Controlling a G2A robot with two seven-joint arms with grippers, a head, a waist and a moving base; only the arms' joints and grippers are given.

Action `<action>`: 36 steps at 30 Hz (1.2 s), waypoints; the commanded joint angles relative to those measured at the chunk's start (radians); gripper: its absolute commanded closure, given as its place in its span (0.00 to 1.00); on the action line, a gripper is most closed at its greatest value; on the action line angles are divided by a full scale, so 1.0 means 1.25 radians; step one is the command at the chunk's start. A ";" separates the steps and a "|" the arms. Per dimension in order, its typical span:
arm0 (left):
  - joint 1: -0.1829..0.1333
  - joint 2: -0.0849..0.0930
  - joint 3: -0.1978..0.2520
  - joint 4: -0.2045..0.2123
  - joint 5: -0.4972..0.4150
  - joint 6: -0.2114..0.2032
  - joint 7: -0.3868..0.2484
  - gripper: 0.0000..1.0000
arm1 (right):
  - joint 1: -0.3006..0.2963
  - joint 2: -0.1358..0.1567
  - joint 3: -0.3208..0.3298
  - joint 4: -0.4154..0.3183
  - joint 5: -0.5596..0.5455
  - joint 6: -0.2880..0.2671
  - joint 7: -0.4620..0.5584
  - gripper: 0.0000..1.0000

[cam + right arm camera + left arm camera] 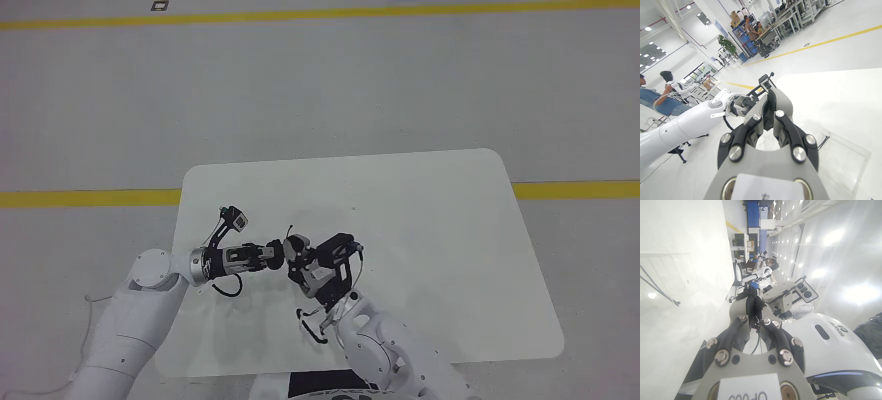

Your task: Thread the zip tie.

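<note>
A thin black zip tie is held above the white table, between my two grippers, which meet tip to tip over the table's near left part. My left gripper is shut, and in its wrist view the tie's strand runs back between its fingers. My right gripper is shut too. In the right wrist view the tie's head sticks out past that gripper's closed fingertips. Where exactly the strand sits between the pads is hidden.
A clear flat tray lies on the table close to the right arm, with spare black zip ties in it. The table's far and right parts are bare white surface. Its near edge lies just behind the arms.
</note>
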 commanded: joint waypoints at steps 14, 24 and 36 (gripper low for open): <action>0.000 0.000 0.000 0.000 0.000 0.000 0.000 1.00 | -0.005 -0.001 0.012 0.002 -0.005 0.020 -0.003 1.00; 0.000 0.000 0.000 0.000 0.000 0.000 0.000 1.00 | -0.015 0.002 0.025 -0.002 -0.011 0.019 0.000 1.00; 0.000 0.000 0.000 0.000 0.000 0.000 0.000 1.00 | -0.013 0.001 0.028 -0.001 -0.023 0.030 0.008 1.00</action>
